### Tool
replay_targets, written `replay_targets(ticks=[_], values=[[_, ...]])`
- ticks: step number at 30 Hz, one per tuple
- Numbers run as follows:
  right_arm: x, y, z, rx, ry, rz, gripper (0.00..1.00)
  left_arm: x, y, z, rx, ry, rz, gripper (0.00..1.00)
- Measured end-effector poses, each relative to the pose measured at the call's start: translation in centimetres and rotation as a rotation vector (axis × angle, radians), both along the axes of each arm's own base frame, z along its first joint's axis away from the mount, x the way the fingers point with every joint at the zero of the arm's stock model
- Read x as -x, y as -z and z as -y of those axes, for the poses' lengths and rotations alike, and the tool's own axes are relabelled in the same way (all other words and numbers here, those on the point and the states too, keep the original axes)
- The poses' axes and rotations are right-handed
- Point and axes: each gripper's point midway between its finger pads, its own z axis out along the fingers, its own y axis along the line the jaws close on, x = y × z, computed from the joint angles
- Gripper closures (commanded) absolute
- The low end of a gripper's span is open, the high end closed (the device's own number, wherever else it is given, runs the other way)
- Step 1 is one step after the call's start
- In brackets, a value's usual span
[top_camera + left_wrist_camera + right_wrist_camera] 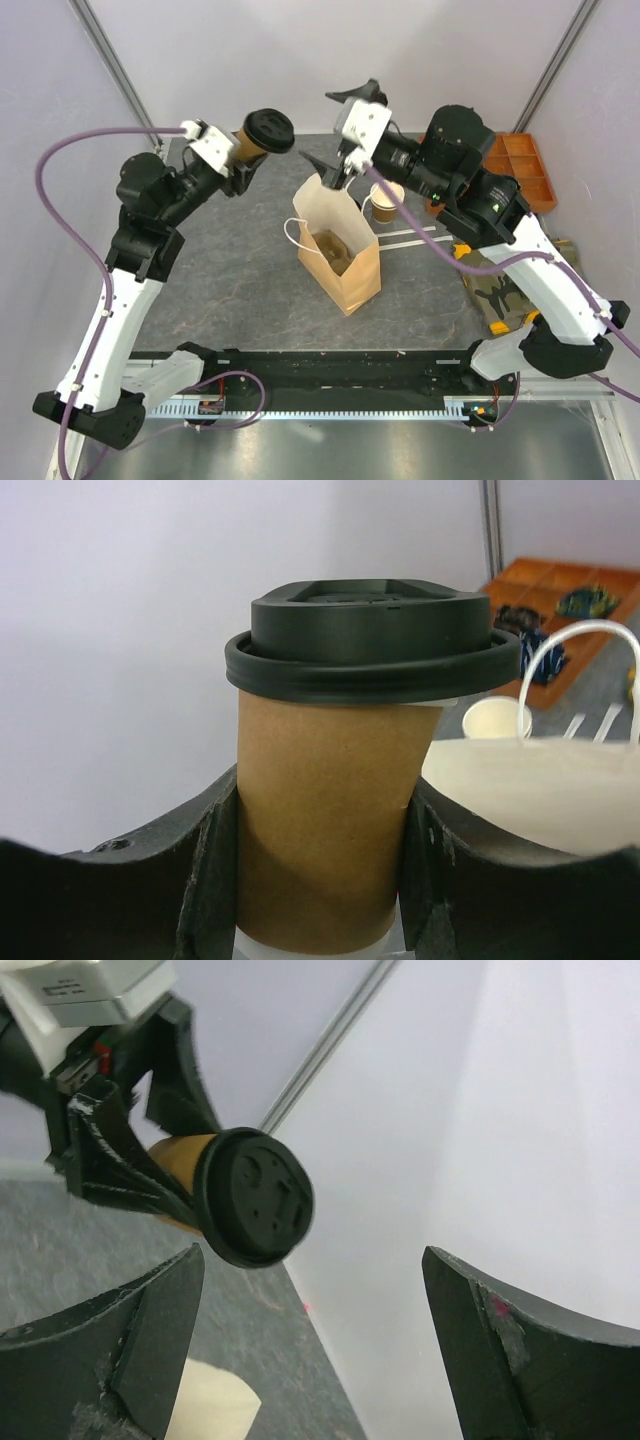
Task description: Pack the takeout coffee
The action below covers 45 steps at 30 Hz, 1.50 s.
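Note:
My left gripper is shut on a tan kraft takeout coffee cup with a black lid, held tilted in the air left of the bag's mouth. In the left wrist view the cup stands between both fingers, its lid on top, with the gripper round its lower half. My right gripper hangs open above the bag's far edge, nothing between its fingers. The right wrist view has this gripper facing the held cup's lid. A second cup, open and lidless, stands on the table right of the bag.
The tall tan paper bag with white handles stands open mid-table, something brown at its bottom. An orange compartment tray sits at the back right. A camouflage cloth lies at the table's right edge. Bag rim shows near the left gripper.

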Motion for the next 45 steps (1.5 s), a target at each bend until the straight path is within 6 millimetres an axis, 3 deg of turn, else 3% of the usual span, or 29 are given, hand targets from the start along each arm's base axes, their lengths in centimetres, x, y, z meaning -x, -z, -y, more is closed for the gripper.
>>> replay_targets(ticks=[6,10,14,19,26,30,40,43,45], values=[[-4.2,-3.6,0.6,-0.233,0.035,-0.178,0.02,-0.2,-0.6,-3.0,0.234,-0.058,-0.103,0.55],[-7.6,-4.0,0.9,-0.345,0.019,-0.305,0.02,1.4,-0.1,-3.1,0.310,-0.030,-0.126,0.55],[-9.8,-3.2,-0.5,-0.446,-0.088,-0.466,0.08,2.6,0.5,-3.1,0.344,-0.006,-0.119,0.55],[-8.8,-1.9,-4.1,-0.484,-0.305,-0.664,0.02,3.0,0.5,-3.1,0.374,0.005,-0.105,0.55],[-6.4,1.2,-6.8,-0.444,-0.446,-0.862,0.03,3.4,-0.4,-2.7,0.395,0.043,-0.074,0.56],[-5.7,2.6,-7.3,-0.425,-0.490,-0.943,0.14,3.7,-1.1,-2.5,0.402,0.062,-0.051,0.57],[-3.9,3.6,-8.1,-0.383,-0.617,-1.037,0.24,3.7,-1.9,-1.9,0.409,0.105,-0.020,0.57],[-3.9,4.1,-8.3,-0.376,-0.628,-1.059,0.32,3.5,-1.7,-1.8,0.404,0.112,-0.030,0.61],[-3.9,4.1,-8.3,-0.376,-0.632,-1.060,0.46,3.3,-1.5,-1.7,0.405,0.113,-0.038,0.62]])
